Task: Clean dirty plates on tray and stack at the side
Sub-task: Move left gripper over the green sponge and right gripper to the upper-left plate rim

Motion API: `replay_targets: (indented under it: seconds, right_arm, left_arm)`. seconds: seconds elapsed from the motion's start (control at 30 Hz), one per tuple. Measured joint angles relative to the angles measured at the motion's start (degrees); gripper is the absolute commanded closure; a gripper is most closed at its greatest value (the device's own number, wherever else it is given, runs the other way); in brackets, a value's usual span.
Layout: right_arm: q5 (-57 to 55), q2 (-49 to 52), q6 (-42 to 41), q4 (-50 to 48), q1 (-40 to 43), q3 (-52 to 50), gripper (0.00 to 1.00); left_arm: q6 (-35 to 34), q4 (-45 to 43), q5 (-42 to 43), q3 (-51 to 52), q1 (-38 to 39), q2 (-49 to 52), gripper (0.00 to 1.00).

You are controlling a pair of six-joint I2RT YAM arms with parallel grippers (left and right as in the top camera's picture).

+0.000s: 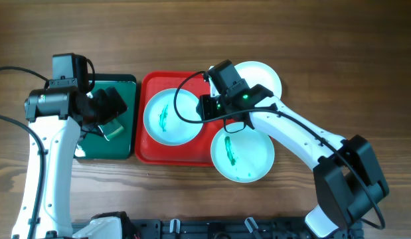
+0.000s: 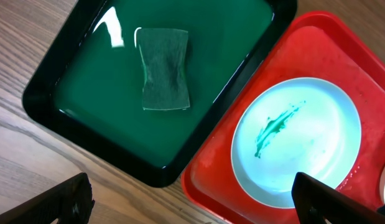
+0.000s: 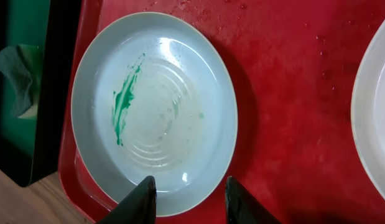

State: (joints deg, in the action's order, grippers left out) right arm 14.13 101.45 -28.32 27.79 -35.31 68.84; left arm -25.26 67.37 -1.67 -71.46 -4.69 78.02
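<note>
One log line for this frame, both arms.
left jaws: open, over green tray with sponge | right jaws: at rim of smeared plate on red tray, grip unclear

The left tool (image 2: 195, 200) hangs with jaws spread wide, while the right tool (image 3: 191, 200) points down, jaws partly apart.

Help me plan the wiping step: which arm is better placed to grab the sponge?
Left. The left gripper hangs open over the green tray, with the sponge lying just ahead of it. The right gripper sits across at the rim of the smeared plate on the red tray, farther from the sponge.
</note>
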Motion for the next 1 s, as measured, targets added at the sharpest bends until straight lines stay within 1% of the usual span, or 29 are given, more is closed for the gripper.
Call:
replay_targets:
  seconds: [0.13, 0.3, 0.6, 1.0]
  right_arm:
    - [0.0, 0.0, -0.8, -0.9, 0.0, 0.0, 0.64]
    - [0.0, 0.0, -1.5, -1.3, -0.5, 0.0, 0.63]
    - [-2.2, 0.0, -2.5, -1.1, -6.3, 0.0, 0.64]
    - [-3.3, 0.0, -2.4, -0.7, -6.2, 0.0, 0.63]
  left_arm:
    - [0.0, 2.3, 0.0, 0.0, 0.0, 0.0, 0.00]
    - [0.0, 2.8, 0.0, 0.0, 0.0, 0.0, 0.00]
    - [0.0, 3.2, -1.5, 0.0, 0.0, 0.0, 0.00]
    - [0.0, 4.3, -3.1, 0.0, -0.4, 0.0, 0.00]
